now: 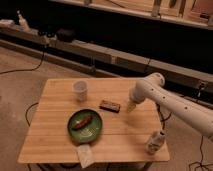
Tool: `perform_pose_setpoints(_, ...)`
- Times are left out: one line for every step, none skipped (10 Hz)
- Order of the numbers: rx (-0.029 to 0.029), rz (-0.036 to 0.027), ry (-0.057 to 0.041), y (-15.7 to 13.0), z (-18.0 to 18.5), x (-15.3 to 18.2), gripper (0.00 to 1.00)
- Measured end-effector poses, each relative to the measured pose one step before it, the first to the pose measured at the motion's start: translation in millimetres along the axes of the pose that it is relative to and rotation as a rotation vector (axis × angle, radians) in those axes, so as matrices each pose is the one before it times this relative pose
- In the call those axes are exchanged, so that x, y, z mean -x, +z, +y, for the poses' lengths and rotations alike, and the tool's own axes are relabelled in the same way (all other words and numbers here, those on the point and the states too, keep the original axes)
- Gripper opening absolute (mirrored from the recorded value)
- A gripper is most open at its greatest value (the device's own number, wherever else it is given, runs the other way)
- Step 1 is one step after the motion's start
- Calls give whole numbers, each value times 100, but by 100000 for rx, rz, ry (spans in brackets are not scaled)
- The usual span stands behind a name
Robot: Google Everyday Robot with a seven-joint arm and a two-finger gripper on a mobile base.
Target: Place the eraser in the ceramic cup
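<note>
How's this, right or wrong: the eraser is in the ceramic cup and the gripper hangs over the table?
Wrong: the camera view shows the eraser lying on the table, between the ceramic cup and the gripper. The rest holds.

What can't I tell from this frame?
Camera view only:
- Pincer, just right of the eraser: too blurred to tell if it touches the table.
- Cup contents: hidden by its wall.
- Food on the plate: too small to identify.
- Arm: base cut off by the right edge.
</note>
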Motion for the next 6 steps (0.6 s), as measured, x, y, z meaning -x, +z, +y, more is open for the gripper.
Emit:
perform_pose_setpoints(-162, 51, -398, 104, -51, -197, 80)
perform_pose_setpoints(26, -22, 7, -56, 24, 109, 80)
perform_pose_setpoints(-887, 529, -248, 138, -138, -61, 80)
perform_pose_setpoints(-2143, 1307, -926, 579, -347, -488, 80)
perform_pose_setpoints(-3408, 2172, -1632, 1074, -510, -970, 80)
perform_pose_setpoints(-3944, 3062, -1547, 1326, -421, -1161, 80)
